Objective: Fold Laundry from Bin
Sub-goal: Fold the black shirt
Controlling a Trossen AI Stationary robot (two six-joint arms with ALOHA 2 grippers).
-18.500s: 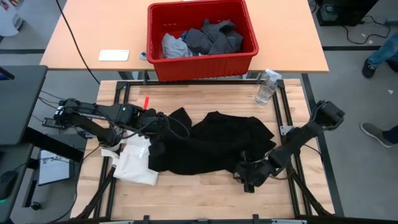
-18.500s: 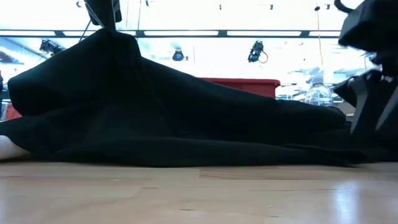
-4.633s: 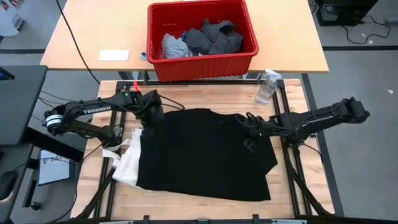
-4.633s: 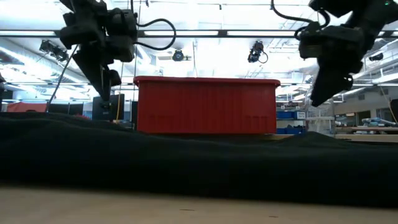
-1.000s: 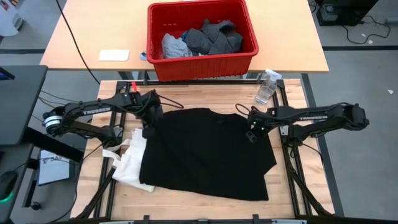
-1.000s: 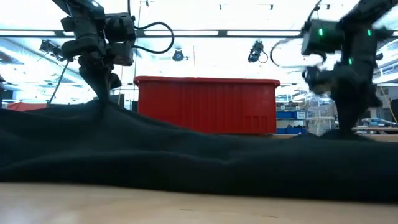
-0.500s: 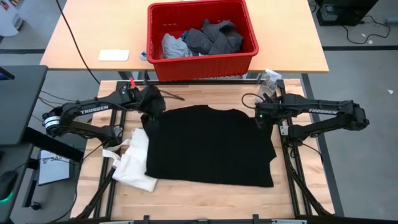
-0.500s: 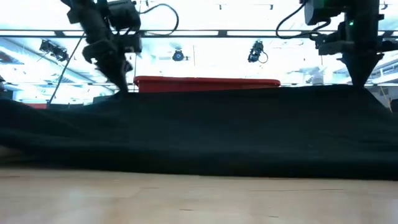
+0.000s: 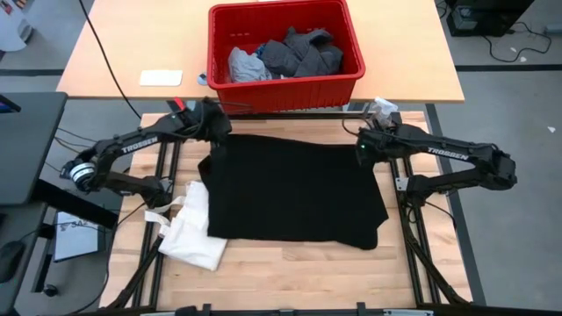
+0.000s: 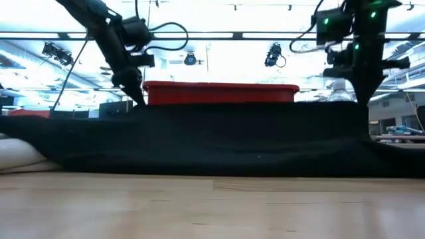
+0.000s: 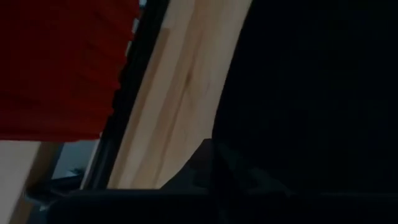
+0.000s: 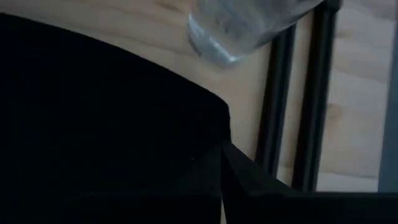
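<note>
Black T-shirt (image 9: 294, 189) spread on table, far edge lifted, near hem resting on wood. Left gripper (image 9: 213, 132) clenched on far-left corner, right gripper (image 9: 362, 145) on far-right corner. Held edge runs left-right, parallel to bin (image 9: 285, 92) just beyond.

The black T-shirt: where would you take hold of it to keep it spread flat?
By the two far corners of the black T-shirt, one per hand, each coming from its own outer side. The left hand and right hand are at those corners; the low view shows that edge lifted taut.
</note>
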